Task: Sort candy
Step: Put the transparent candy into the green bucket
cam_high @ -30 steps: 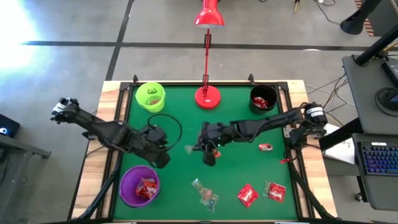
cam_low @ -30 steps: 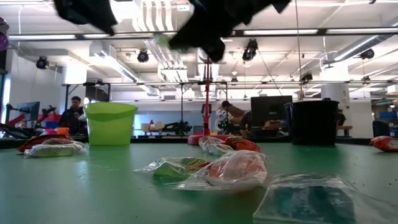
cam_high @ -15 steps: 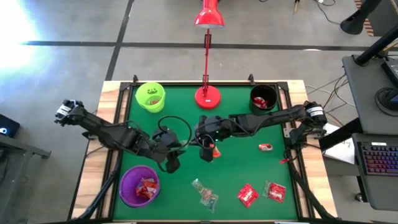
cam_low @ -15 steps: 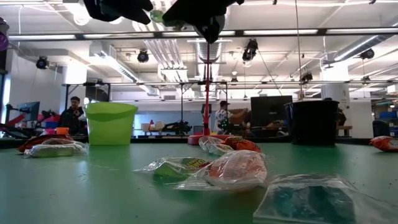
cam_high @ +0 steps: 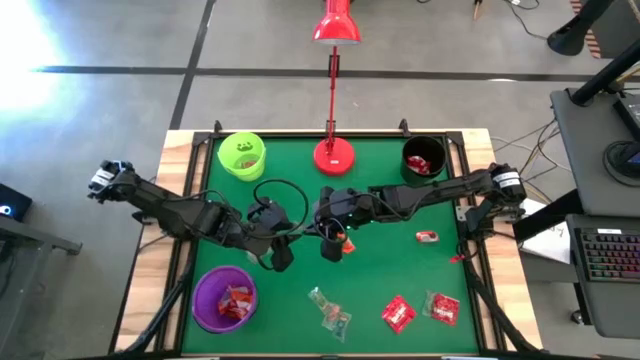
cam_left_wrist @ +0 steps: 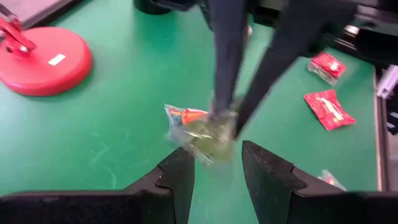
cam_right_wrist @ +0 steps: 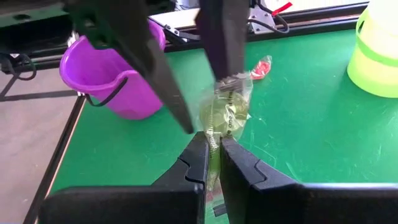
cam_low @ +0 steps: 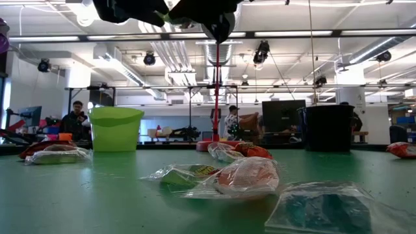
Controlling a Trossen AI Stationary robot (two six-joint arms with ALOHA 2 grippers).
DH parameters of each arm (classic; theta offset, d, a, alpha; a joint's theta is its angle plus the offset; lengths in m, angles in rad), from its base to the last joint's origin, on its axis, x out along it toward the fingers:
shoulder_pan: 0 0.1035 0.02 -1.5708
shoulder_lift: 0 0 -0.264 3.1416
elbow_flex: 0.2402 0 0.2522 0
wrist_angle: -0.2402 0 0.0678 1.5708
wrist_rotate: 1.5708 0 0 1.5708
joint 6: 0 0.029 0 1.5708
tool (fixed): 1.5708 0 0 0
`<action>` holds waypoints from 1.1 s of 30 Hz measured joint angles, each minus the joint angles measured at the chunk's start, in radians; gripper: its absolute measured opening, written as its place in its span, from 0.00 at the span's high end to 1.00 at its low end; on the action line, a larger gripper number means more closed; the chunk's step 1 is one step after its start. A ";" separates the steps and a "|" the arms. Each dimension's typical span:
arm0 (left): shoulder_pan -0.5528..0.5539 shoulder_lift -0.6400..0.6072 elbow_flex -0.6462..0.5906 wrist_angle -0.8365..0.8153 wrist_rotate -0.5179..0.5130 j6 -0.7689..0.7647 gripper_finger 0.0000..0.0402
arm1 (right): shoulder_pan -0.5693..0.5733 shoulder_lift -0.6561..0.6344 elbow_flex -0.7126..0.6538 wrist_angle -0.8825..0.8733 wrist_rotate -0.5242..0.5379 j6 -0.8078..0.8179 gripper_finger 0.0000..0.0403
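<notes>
Now the left gripper [cam_high: 283,252] has come in from the purple cup's side to meet the right gripper [cam_high: 331,245] above the mat, in front of the lamp base [cam_high: 333,156]. A second ago it hung well apart from its partner; now the two stand just beside each other. The right gripper is clamped on a clear greenish candy [cam_right_wrist: 225,111], held in the air. In the right wrist view the left gripper's fingers [cam_right_wrist: 225,37] stand around that wrapper from the far side, parted, not visibly pinching it. This looks like a handover in hand: the candy seems bound for the left arm, which sits nearer the lime cup [cam_high: 242,156] and the purple cup [cam_high: 224,298]. The lime cup, left of the lamp base, holds reddish pieces. The purple cup, farther forward on that side, holds red-and-white candy [cam_high: 237,301]. The black cup [cam_high: 424,158], right of the lamp base, holds red pieces. More candy lies loose on the mat well in front of the lamp base, toward the right: a small red one [cam_high: 427,237], two red packets [cam_high: 398,314] and a clear one [cam_high: 328,309].
</notes>
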 joint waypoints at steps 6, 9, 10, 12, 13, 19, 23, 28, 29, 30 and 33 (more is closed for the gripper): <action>0.008 0.000 0.000 0.004 -0.004 0.003 0.75 | 0.002 0.000 0.000 -0.001 0.002 -0.001 0.96; 0.008 0.000 0.000 0.005 -0.004 0.004 0.81 | 0.002 0.000 0.000 -0.001 0.001 -0.001 0.96; 0.008 0.000 0.000 0.005 -0.004 0.008 0.83 | 0.002 0.001 0.000 -0.001 0.000 -0.001 0.96; 0.008 0.000 0.000 0.005 -0.004 0.011 0.88 | 0.002 0.001 0.000 -0.001 0.000 -0.001 0.96; 0.008 0.000 0.000 0.005 -0.004 0.011 0.90 | 0.002 0.001 0.000 0.000 0.000 -0.001 0.96; 0.008 0.000 0.000 0.006 0.009 0.011 0.99 | 0.002 0.001 0.000 -0.001 -0.005 0.035 0.95; 0.008 0.000 0.000 0.003 0.010 0.011 0.99 | 0.002 0.001 0.000 -0.003 -0.012 0.043 0.91; 0.009 0.000 0.000 -0.006 0.009 0.023 0.99 | -0.002 0.001 0.000 -0.002 -0.014 0.112 0.79; 0.009 0.000 0.000 -0.011 0.008 0.027 0.99 | -0.002 0.001 0.000 -0.001 -0.013 0.115 0.77; 0.009 0.000 0.000 -0.018 0.008 0.028 0.99 | -0.002 0.001 0.000 0.000 -0.013 0.115 0.74; 0.010 0.000 0.000 -0.050 0.007 0.027 1.00 | -0.002 0.000 0.001 -0.001 -0.012 0.114 0.69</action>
